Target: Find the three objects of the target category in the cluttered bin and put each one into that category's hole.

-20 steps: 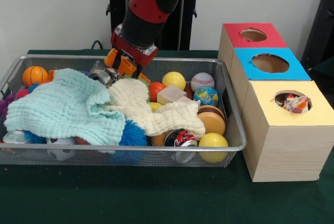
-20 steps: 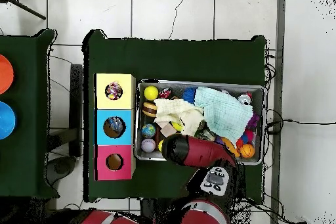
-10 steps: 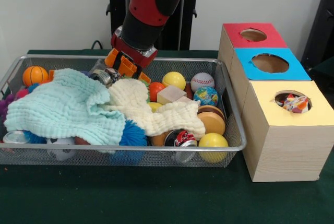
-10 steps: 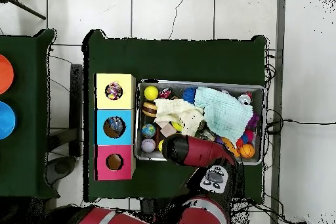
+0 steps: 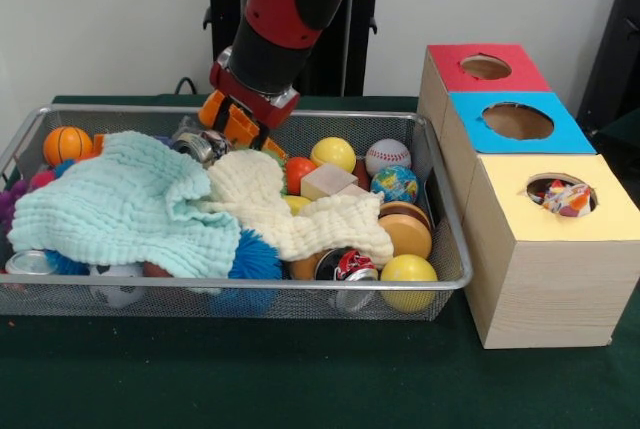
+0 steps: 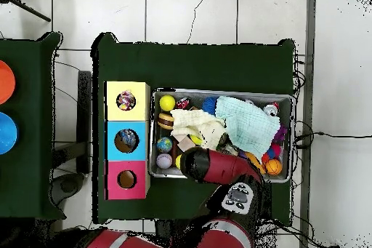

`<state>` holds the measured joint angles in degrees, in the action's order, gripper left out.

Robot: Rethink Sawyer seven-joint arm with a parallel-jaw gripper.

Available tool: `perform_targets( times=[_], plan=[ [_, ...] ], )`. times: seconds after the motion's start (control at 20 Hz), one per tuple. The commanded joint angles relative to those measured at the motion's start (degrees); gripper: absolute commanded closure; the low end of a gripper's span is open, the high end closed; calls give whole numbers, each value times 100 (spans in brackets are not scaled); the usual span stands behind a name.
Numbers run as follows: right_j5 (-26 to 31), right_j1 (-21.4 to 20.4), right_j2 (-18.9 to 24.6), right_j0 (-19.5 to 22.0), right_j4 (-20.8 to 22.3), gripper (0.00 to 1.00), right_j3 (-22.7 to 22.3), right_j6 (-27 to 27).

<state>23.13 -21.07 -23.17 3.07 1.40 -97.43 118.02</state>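
- Your front view sits low and close, facing the wire bin (image 5: 240, 284) and boxes (image 5: 540, 249)
- Your overhead view looks straight down from high up, sharing bin (image 6: 221, 94) and boxes (image 6: 128, 140)

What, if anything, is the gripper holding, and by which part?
It cannot be told: the gripper sits low among the bin's clutter, with no grasp visible.

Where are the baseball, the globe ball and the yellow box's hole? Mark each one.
baseball (image 5: 387, 155), front view, on its white top face.
globe ball (image 5: 394, 184), front view, on its blue middle.
yellow box's hole (image 5: 560, 193), front view, on the patterned thing showing inside the opening.
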Motion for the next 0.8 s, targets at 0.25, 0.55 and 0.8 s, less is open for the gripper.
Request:
perform_targets(
  times=[0.25,0.55,0.8],
  plan=[
    [-1107,432,362,421,496,0,364,282],
    [-1114,404,507,469,469,0,290,386],
    [-745,559,490,563,419,0,298,331]
  ],
)
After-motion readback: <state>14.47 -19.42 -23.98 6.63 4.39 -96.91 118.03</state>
